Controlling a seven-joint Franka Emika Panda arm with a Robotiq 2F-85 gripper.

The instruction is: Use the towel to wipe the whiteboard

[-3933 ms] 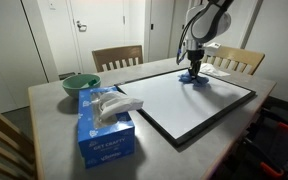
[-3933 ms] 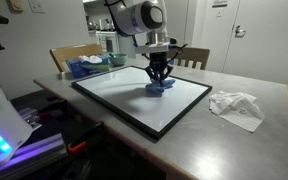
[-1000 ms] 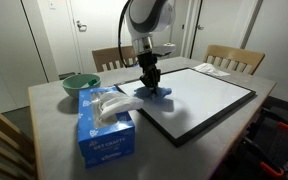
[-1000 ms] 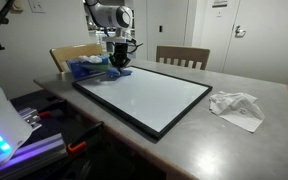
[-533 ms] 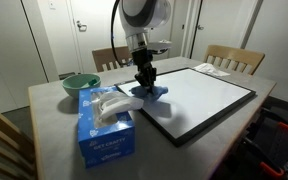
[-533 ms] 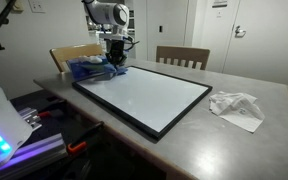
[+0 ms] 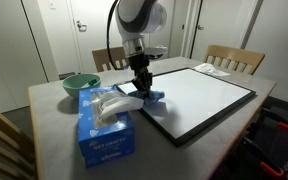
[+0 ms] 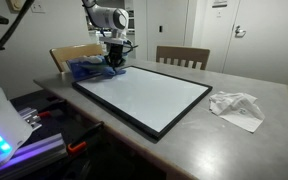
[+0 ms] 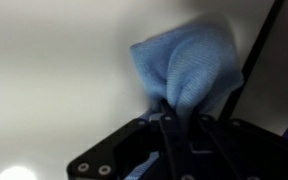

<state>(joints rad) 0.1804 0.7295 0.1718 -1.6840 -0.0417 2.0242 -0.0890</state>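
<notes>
My gripper [image 7: 143,88] is shut on a blue towel [image 7: 150,96] and presses it onto the whiteboard [image 7: 199,95] at its corner nearest the tissue box. In an exterior view the gripper [image 8: 115,63] and towel [image 8: 118,70] sit at the board's [image 8: 154,95] far left corner. In the wrist view the towel [image 9: 189,70] bulges out between the closed fingers [image 9: 169,118] over the white surface, with the black frame [image 9: 264,50] running along the right.
A blue tissue box [image 7: 106,125] stands beside the board's corner, with a green bowl [image 7: 80,85] behind it. Crumpled white paper [image 8: 236,106] lies off the board's other end. Wooden chairs [image 7: 117,57] stand at the table's far side.
My gripper has dragged the towel across the board from the far end to the corner by the tissue box, still sliding slightly toward that edge.
</notes>
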